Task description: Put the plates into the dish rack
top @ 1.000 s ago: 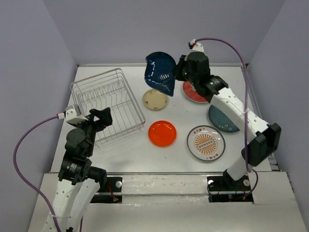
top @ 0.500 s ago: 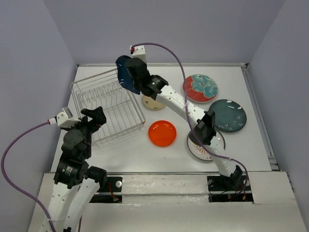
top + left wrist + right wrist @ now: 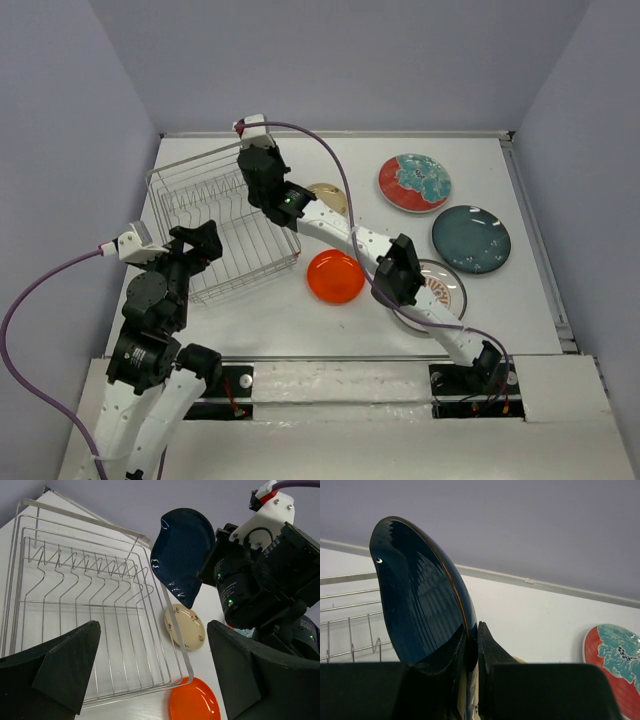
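Presently the right gripper point(image 3: 470, 647) pinches the dark blue leaf-shaped plate point(image 3: 420, 605) by its rim, on edge over the dish rack's point(image 3: 75, 517) far corner, presumably to slot between tines. The left gripper point(image 3: 152, 640) hangs wide open beside the rack.

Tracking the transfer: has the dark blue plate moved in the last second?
Yes. The blue plate travelled left, from beside the red floral plate to the right edge of the dish rack.
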